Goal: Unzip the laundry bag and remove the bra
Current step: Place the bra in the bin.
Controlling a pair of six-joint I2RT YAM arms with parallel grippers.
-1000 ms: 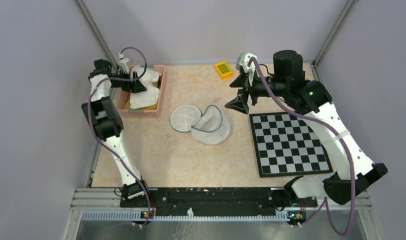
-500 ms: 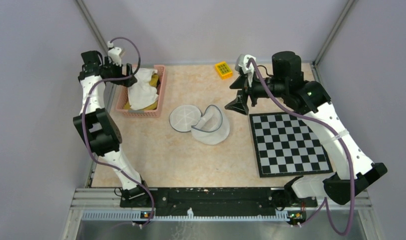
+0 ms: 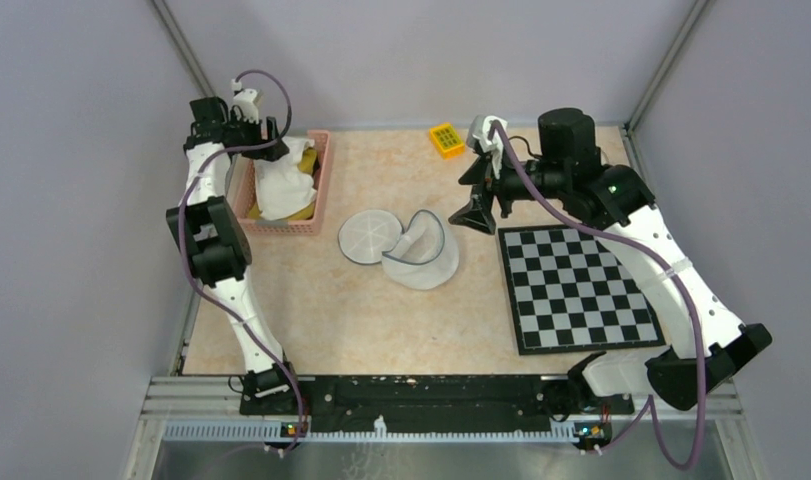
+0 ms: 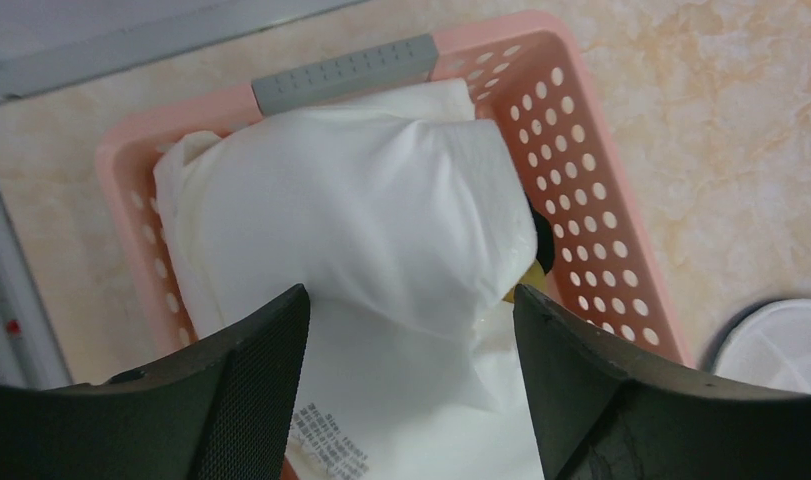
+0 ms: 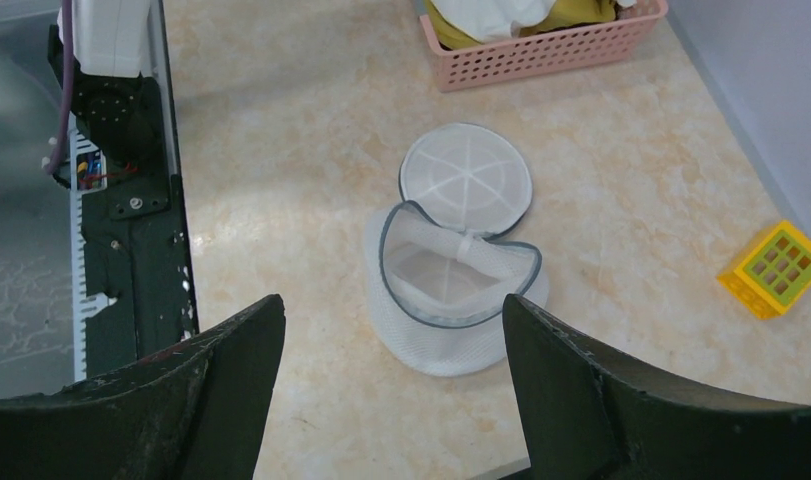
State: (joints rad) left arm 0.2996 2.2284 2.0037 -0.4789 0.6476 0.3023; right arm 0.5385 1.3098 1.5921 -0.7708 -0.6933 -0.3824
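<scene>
Laundry bag (image 5: 451, 300): found unzipped at mid-table, its round lid (image 5: 466, 180) folded out flat beside the mouth
Bra (image 4: 361, 220): white, lodged in the pink basket (image 4: 606, 235) at the far left corner of the table, laid over a yellow item (image 5: 449, 25); well apart from the bag
Left gripper (image 4: 409, 300): jaws found apart, nothing clamped; held above the basket and the bra
Right gripper (image 5: 391, 305): jaws found apart, nothing clamped; raised above the table, to the right of the bag
Other items: checkered mat (image 3: 578, 287) noted on the right, yellow block (image 3: 446, 139) at the far edge
</scene>
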